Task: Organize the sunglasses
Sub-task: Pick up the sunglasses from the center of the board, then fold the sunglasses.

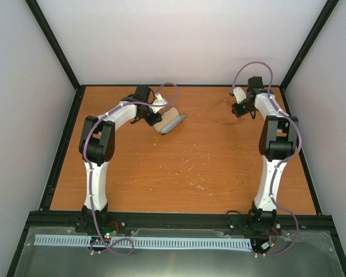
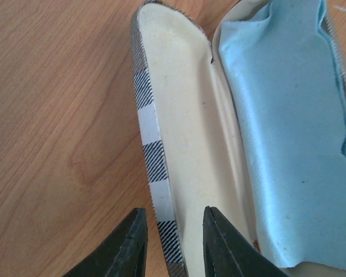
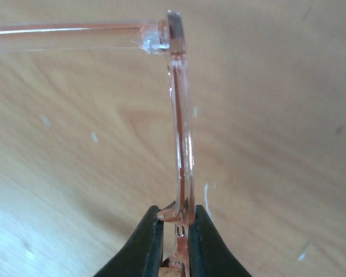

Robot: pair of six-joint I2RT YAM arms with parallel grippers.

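Here, blue cloth [image 2: 288, 144] in open case [image 2: 184, 144] (left jaws apart astride its rim), right jaws tight on sunglasses [image 3: 181, 144].

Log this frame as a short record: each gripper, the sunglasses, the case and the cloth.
left gripper: open, fingers astride the striped rim of the case, with a gap on either side
right gripper: shut on the thin frame of the sunglasses
sunglasses: orange-tinted, one temple swung out, above the table; cannot tell if lifted
case: open, cream lining bare in one half
cloth: light blue, lying in the other half
stage: sunglasses not yet in the case
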